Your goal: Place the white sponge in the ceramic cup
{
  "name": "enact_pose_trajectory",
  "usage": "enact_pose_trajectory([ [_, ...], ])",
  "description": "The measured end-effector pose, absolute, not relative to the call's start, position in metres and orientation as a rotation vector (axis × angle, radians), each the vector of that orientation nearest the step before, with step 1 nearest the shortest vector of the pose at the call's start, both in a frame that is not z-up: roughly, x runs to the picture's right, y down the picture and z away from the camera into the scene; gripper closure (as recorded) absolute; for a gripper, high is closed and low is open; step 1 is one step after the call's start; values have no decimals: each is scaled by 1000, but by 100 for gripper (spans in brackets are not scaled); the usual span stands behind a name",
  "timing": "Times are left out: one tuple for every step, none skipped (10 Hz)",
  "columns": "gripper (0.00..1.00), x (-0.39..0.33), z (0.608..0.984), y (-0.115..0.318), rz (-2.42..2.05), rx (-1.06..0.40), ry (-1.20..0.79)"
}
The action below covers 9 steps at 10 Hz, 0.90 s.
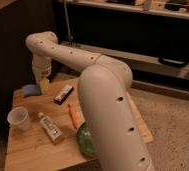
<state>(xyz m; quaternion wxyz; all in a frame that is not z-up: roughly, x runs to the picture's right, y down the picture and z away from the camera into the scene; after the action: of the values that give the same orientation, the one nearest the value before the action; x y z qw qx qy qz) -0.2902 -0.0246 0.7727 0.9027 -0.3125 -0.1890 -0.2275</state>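
Observation:
The white sponge (30, 90), a small pale blue pad, is at the back left corner of the wooden table (33, 150). My gripper (43, 83) hangs at the end of the white arm, right beside the sponge's right edge; I cannot tell whether it holds the sponge. The ceramic cup (18, 119), whitish and tapered, stands upright near the table's left edge, in front of the sponge and apart from it.
A white labelled tube (50, 127) lies right of the cup. A dark flat bar (64, 93) and an orange stick (74, 116) lie mid-table. The green bowl (86, 141) is partly hidden behind my arm (108, 100). Dark shelving stands behind.

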Motion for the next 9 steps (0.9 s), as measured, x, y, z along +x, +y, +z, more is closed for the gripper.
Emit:
enact_pose_trajectory([
  [100,-286,775,-27,-473,-644,-370],
  [100,-280,777,-27,-469,-648,-363],
  [100,-282,776,-27,-469,-647,-366],
  [100,-285,775,-26,-473,-648,-369],
  [100,-285,775,-26,-472,-648,-369],
  [100,-286,775,-26,-477,-647,-374],
  [100,-290,772,-26,-504,-630,-408],
  [100,-296,764,-28,-559,-606,-434],
  [100,-306,753,-30,-614,-585,-449],
])
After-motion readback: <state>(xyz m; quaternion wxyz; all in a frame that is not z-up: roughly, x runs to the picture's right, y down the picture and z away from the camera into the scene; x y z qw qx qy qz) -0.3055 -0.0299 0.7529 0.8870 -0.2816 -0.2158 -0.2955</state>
